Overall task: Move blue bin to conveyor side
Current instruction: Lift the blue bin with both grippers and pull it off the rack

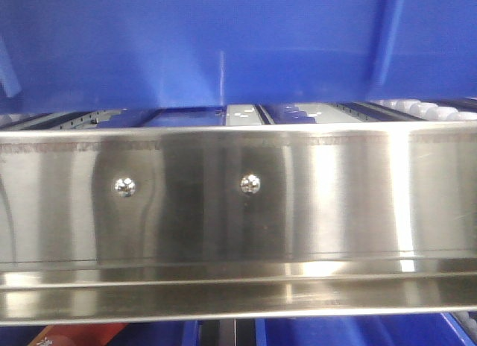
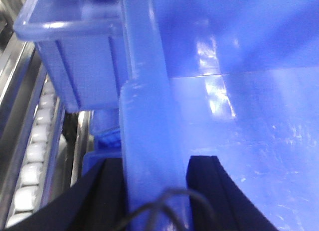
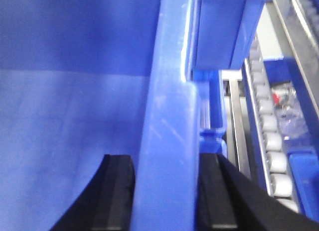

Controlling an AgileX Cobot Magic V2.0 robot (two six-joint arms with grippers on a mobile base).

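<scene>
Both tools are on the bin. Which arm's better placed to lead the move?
Right, marginally. The right tool has its pads square on both sides of the blue bin at the rim. The left tool straddles it too, but a loose cable crosses there. Likely a two-arm carry anyway.

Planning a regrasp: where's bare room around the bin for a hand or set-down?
Free: blue bin floor, bare inside both gripped walls; white rollers outside each wall. Crowded: left pincer and right pincer clamp the rims; a clear bag beyond the right rollers.
</scene>
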